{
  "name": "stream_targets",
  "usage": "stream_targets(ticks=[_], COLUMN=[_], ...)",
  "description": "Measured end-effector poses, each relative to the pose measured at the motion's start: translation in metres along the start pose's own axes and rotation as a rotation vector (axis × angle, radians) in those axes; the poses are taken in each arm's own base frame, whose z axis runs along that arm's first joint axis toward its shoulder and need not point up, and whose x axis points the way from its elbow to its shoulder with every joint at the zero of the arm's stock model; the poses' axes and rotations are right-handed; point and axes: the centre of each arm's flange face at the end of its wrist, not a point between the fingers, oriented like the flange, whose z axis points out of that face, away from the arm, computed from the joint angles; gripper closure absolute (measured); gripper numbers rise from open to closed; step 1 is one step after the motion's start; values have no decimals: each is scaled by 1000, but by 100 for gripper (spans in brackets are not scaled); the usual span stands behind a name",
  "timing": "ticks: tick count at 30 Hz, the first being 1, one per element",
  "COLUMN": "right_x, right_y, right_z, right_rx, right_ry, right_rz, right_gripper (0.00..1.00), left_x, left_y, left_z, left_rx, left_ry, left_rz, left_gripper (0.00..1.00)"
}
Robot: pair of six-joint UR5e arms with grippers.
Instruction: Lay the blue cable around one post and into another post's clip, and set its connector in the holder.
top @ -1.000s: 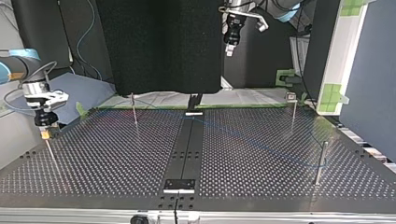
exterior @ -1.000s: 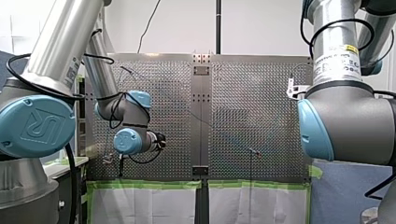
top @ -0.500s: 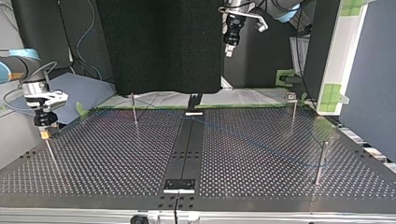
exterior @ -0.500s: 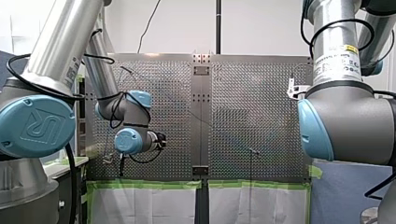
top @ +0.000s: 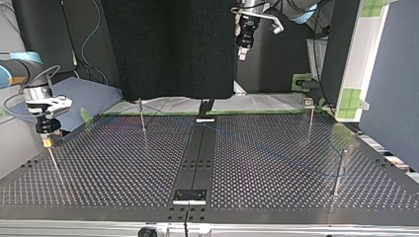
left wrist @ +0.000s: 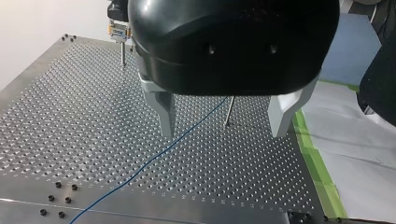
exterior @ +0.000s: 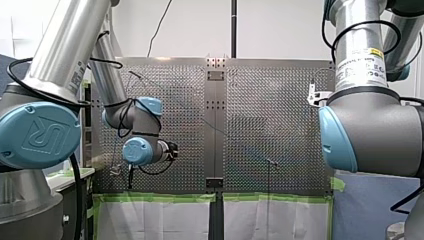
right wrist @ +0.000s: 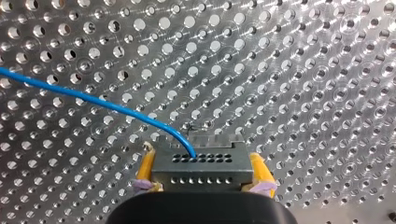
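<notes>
In the right wrist view my right gripper (right wrist: pixel 201 176) is shut on a grey metal connector (right wrist: pixel 201 163), held between its yellow pads (right wrist: pixel 145 168) just above the perforated plate. The thin blue cable (right wrist: pixel 93 100) leaves the connector's top and curves away over the holes. In the top view that gripper (top: pixel 47 141) hangs at the far left above a thin post (top: pixel 54 165). My left gripper (top: pixel 242 52) is high above the table's back edge. In the left wrist view its fingers (left wrist: pixel 163 112) are wide open with nothing between them; the cable (left wrist: pixel 154 156) runs below, past a post (left wrist: pixel 229 112).
Three more posts stand on the plate (top: pixel 123 168) in the top view: one at the back left (top: pixel 142 116), one at the back right with a clip on top (top: pixel 310 116), one at the front right (top: pixel 338 173). A dark centre strip (top: pixel 197 158) carries small brackets at both ends.
</notes>
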Motion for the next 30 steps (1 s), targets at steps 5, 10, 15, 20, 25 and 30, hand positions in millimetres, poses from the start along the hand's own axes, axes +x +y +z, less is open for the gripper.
stream_targets(ticks=[5, 10, 15, 20, 25, 30], right_x=[0, 0, 1, 1, 0, 0], right_y=[0, 0, -1, -1, -1, -1], right_z=[0, 0, 0, 0, 0, -1], right_rx=[-4, -6, -7, -7, -9, -17], right_ry=[0, 1, 0, -1, -5, -8], right_rz=[-5, -11, -15, -17, -17, -21], right_gripper=[95, 78, 64, 44, 29, 22], left_x=[0, 0, 0, 0, 0, 0], left_y=[0, 0, 0, 0, 0, 0], left_z=[0, 0, -1, -1, 0, 0], left_rx=[0, 0, 0, 0, 0, -1], left_ry=[1, 2, 2, 2, 2, 3], left_rz=[0, 1, 1, 1, 1, 1], left_gripper=[0, 0, 0, 0, 0, 0])
